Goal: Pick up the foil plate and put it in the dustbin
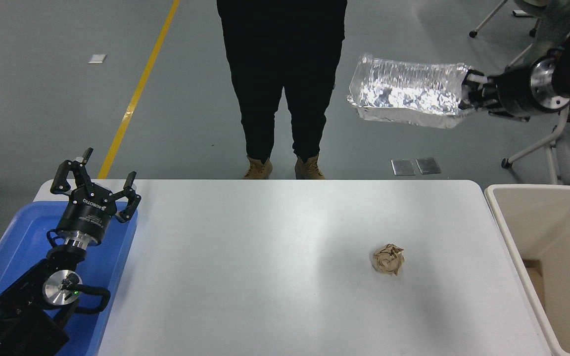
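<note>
The white table (pixel 265 277) fills the lower middle of the view, its far edge running across just below the boots of a person (pixel 282 84) in black who stands beyond it. Off the table's right end sits the dustbin (pixel 505 232), a cream-beige bin with a thick rim, open at the top, with something brown partly visible low inside it. At the table's left end lies a shallow blue tray (pixel 8 247), and over it the left arm is parked with the left gripper (pixel 98 185) pointing away from the camera, its fingers spread wide with nothing between them. High at the upper right, the foil plate (pixel 403 94) hangs in the air well above the table and up and to the left of the dustbin, not over the bin's opening; it is tilted so that its shiny crinkled inside faces the camera. The right gripper (pixel 470 91) comes in from the right edge and is clamped on the plate's right-hand rim, so the plate sticks out leftward from its fingers. Nothing lies between the plate and the dustbin. On the table's right half, well apart from the bin, rests a small crumpled brown paper ball (pixel 388 259)
</note>
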